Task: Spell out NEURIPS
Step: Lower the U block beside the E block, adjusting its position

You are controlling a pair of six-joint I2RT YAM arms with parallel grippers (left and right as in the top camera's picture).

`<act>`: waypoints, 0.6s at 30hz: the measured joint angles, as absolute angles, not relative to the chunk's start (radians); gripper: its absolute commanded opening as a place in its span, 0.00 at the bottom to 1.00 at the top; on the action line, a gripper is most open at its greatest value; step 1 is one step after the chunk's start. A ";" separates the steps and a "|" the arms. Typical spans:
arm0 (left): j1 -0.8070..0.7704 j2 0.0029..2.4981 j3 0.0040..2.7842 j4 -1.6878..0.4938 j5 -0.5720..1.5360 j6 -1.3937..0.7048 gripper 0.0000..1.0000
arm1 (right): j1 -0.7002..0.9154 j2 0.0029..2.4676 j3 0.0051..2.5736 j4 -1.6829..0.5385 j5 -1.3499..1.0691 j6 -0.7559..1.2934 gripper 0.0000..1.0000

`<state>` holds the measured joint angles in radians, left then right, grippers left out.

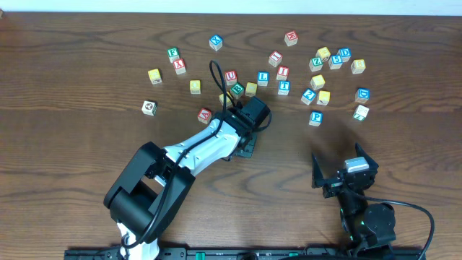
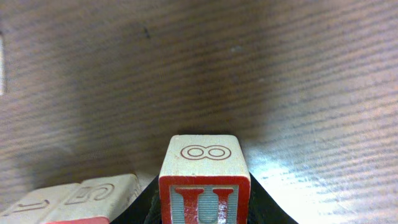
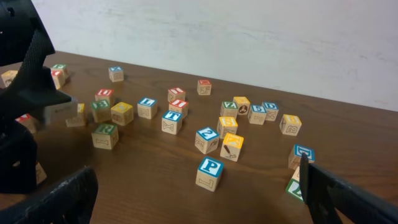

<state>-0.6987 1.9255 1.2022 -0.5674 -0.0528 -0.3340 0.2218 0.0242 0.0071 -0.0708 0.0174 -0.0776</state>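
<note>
My left gripper (image 2: 204,208) is shut on a wooden cube with a red U (image 2: 204,186). An embossed 8 shows on the cube's top, and a black finger stands at each side. Just left of it lies a pale cube with a red edge (image 2: 81,198). From overhead the left gripper (image 1: 242,147) sits mid-table and the arm hides the held cube. The right gripper (image 1: 341,167) (image 3: 199,208) is open and holds nothing. It stands near the front right, short of the blue P cube (image 3: 210,173) (image 1: 315,118). A green R cube (image 1: 237,89) (image 3: 105,135) and a red I cube (image 1: 283,73) (image 3: 178,107) lie farther back.
Several other letter cubes are scattered across the far half of the dark wooden table (image 1: 86,144), among them L (image 1: 263,77), T (image 1: 284,87) and X (image 1: 180,66). A cluster of cubes sits at the back right (image 1: 336,61). A black cable (image 1: 215,76) loops over the left wrist.
</note>
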 measured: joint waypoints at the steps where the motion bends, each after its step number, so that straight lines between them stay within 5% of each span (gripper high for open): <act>1: -0.699 1.925 1.202 -0.571 -0.049 -0.337 0.13 | 0.222 0.024 0.007 -0.071 0.017 -0.078 0.99; 18: -0.699 1.925 1.202 -0.613 -0.001 -0.433 0.11 | 0.222 0.024 0.007 -0.071 0.017 -0.078 0.99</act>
